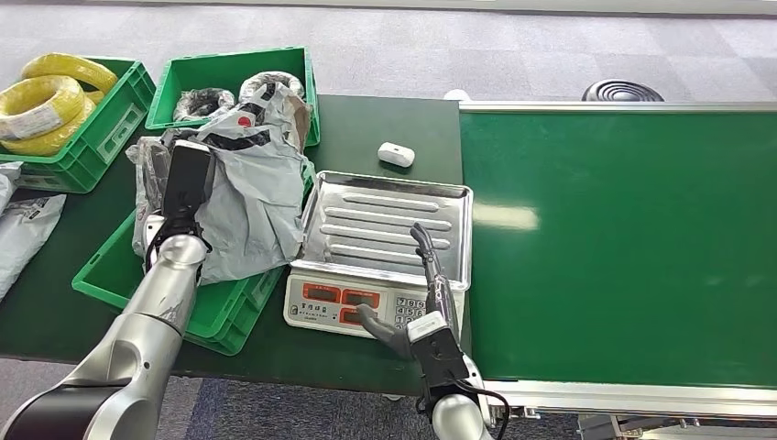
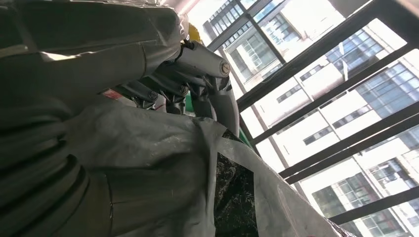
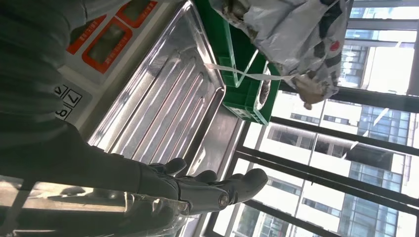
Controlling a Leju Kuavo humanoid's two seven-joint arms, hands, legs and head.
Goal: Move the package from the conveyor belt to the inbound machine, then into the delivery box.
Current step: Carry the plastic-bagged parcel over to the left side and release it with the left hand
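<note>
Left robot hand [image 1: 174,197] gripped crumpled grey plastic mailer package [image 1: 252,197] over green plastic crate [image 1: 215,307], right robot hand [image 1: 429,302] hovered fingers apart, empty, above ribbed steel scale tray [image 1: 389,220]

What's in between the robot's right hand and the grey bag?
In the head view, the scale's bare steel tray lies between the right hand and the grey bag, which the left hand holds over a green crate.
</note>
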